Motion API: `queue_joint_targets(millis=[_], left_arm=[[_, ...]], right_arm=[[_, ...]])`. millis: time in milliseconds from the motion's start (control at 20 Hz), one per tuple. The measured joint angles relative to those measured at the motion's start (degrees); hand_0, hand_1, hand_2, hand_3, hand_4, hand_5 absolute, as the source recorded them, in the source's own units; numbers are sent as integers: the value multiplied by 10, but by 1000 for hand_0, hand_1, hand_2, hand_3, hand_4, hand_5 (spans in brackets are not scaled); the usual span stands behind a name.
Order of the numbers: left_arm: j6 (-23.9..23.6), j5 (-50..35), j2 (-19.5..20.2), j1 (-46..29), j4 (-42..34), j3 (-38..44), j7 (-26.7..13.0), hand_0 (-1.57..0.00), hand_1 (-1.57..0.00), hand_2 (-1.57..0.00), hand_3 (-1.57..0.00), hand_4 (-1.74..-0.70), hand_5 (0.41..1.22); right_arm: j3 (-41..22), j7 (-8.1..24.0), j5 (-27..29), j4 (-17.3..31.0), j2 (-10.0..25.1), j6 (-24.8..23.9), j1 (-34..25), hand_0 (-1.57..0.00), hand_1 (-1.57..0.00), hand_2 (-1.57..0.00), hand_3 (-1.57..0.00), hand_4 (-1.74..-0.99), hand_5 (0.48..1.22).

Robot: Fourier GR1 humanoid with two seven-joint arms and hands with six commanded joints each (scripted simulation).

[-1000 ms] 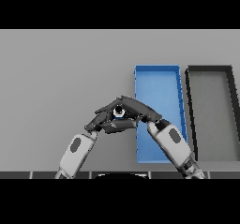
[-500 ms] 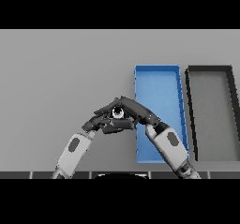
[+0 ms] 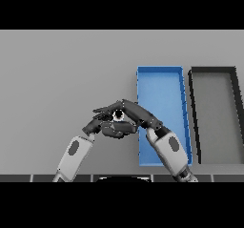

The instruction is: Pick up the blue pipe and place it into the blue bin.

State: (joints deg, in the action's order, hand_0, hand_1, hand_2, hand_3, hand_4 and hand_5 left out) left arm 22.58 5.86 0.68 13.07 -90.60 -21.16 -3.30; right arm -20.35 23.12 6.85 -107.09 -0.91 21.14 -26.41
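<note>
Two dark hands meet over the grey table (image 3: pixel 57 79), just left of the blue bin (image 3: pixel 162 86), which serves as the marker for everything here. Farthest from the bin, the left arm rises from the lower edge, and the left hand (image 3: pixel 107 127) lies low with its fingers curled in under the right hand's fingers. Between the two hands, at the point where they touch, a small round end with a pale ring shows: this appears to be the blue pipe (image 3: pixel 118 115), near the bin's left wall and outside it, though its colour and length are hidden by the fingers. The right hand (image 3: pixel 140 117) reaches leftward across the middle of the bin's left wall, its long fingers laid over the top of the pipe and closed against it; its forearm crosses the bin's near end. Beyond the bin, on its right side and just beside it, stands a black bin (image 3: pixel 214 72) of like shape.
</note>
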Motion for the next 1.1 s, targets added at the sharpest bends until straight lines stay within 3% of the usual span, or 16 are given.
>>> queue_joint_targets(millis=[100, 250, 350, 500, 650, 750, 850, 1100], left_arm=[[-3, 8, 5, -1, 4, -1, 3, -40, -37, -35, -32, -938, 495], [-7, 14, 3, -4, 10, -5, 3, -20, -18, -18, -16, -916, 474], [-7, 16, 3, -1, 17, -6, 3, -12, -11, -11, -10, -909, 464], [-4, 15, 6, 2, 24, -3, -6, -6, -5, -5, -5, -906, 445], [-3, 13, 3, 1, 18, -5, -16, -3, -2, -2, -2, -905, 435], [-4, 12, -2, 4, 15, -7, -28, -1, -1, -1, -1, -902, 432], [-1, 10, 6, -1, 5, -5, -31, 0, 0, 0, 0, -892, 428], [-3, 14, 8, -4, 2, -7, -28, 1, 1, 1, 1, -882, 411]], right_arm=[[6, -1, 2, -6, -9, -7, 1, -1571, -1571, -1571, -1570, -1741, 1220], [43, 40, 59, 0, -24, -6, -17, -1571, -1571, -1571, -1571, -1741, 1221], [70, 86, 109, -16, -34, -28, -47, -1571, -1571, -1571, -1571, -1741, 1221], [130, 110, 180, -17, -12, -47, -124, -1571, -1571, -1571, -1571, -1741, 1221], [186, 112, 246, 2, 25, -65, -209, -1571, -1571, -1571, -1571, -1741, 1221], [224, 92, 224, 26, 48, -104, -258, -1571, -1571, -1571, -1571, -1741, 1221], [262, 98, 200, 49, 89, -126, -284, -1571, -1571, -1571, -1571, -1741, 1221], [328, 92, 167, 132, 144, -114, -279, -1571, -1571, -1571, -1571, -1741, 1221]])
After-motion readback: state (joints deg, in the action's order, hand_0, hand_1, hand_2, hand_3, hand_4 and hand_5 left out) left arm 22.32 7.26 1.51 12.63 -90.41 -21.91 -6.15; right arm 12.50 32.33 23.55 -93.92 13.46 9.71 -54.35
